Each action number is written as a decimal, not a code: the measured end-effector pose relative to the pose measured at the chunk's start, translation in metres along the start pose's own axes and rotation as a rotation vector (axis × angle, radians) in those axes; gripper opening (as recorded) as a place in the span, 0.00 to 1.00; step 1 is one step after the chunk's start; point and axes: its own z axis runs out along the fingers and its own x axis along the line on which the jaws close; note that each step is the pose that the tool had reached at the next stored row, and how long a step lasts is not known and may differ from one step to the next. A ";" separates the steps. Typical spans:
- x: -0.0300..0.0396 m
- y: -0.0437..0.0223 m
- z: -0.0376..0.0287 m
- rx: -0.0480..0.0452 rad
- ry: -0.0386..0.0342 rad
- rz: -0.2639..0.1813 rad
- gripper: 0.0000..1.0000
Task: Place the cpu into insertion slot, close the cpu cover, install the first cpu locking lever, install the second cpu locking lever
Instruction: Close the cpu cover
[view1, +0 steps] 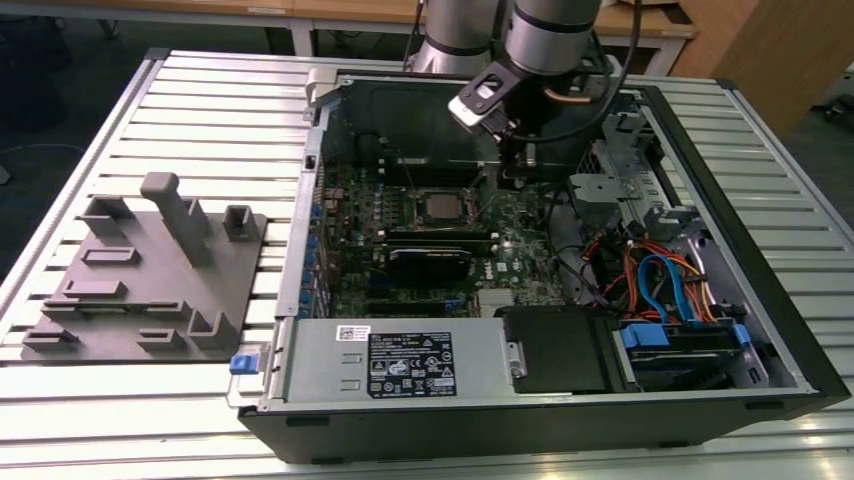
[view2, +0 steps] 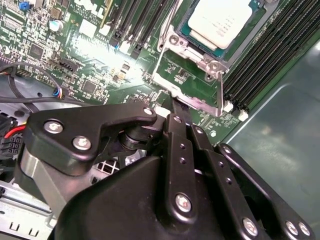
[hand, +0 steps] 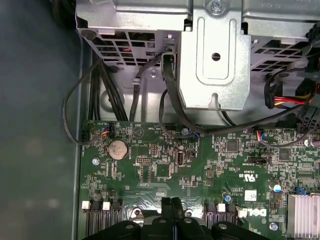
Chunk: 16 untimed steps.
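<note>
The cpu (view2: 220, 20) lies flat in the insertion slot (view2: 189, 29) on the green motherboard, silvery top up; in the exterior view it is the cpu (view1: 434, 206) in the middle of the open computer case. The cpu cover (view2: 197, 102) is swung open beside the slot, and green board shows through its window. A thin metal lever (view2: 220, 90) runs along one side of it. My gripper (view2: 175, 106) is shut, its tips at the cover's outer edge. In the first wrist view the gripper (hand: 172, 202) has both fingers pressed together. In the exterior view the gripper (view1: 518, 175) hangs just right of the slot.
Black memory slots (view2: 270, 50) flank the socket. A metal drive cage (hand: 215, 60) with looping black cables stands beyond the board's edge. The power supply (view1: 387, 360) fills the case's front. A grey fixture plate (view1: 147, 270) lies on the slatted table at the exterior view's left.
</note>
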 end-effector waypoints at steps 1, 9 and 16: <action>0.0000 -0.0007 0.0001 0.0000 0.0000 0.000 0.10; 0.0000 -0.0024 0.0006 0.0000 0.0000 0.000 0.10; 0.0001 -0.0058 0.0016 0.0001 0.0000 0.000 0.10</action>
